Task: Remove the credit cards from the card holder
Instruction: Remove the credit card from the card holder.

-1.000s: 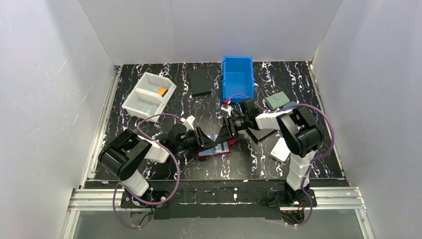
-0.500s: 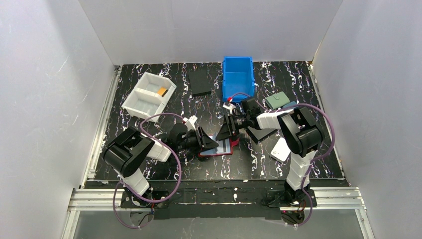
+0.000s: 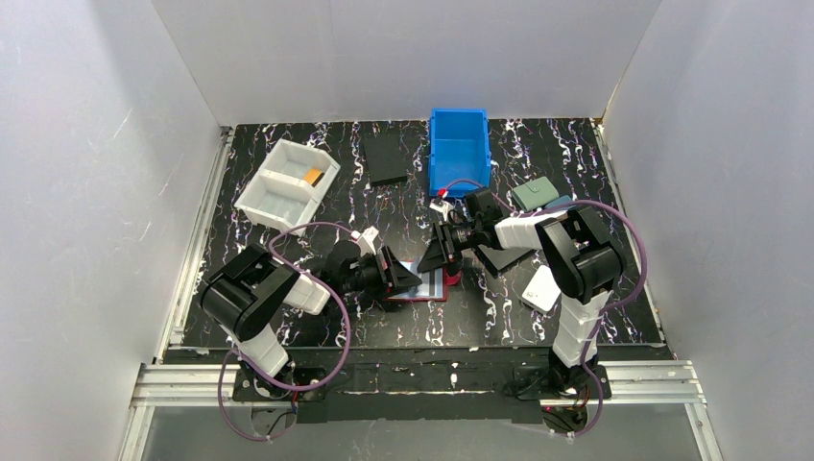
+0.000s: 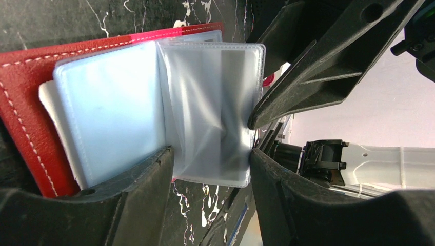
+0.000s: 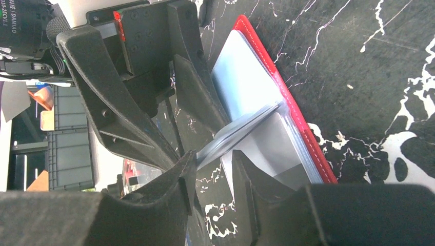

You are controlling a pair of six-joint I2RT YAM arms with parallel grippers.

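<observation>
Left gripper (image 4: 210, 164) is hovering spread over the open red bifold card holder (image 4: 25, 102), right gripper (image 5: 213, 156) is straddling its raised clear plastic sleeve (image 4: 210, 102) with parted jaws

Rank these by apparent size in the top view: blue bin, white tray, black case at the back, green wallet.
1. blue bin and white tray: about alike, unranked.
2. black case.
3. green wallet.

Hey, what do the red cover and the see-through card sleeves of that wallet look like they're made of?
Red cover: likely leather or faux leather, matte, white stitching along the edge. Sleeves: thin clear flexible plastic, glossy, creased and bending.
</observation>
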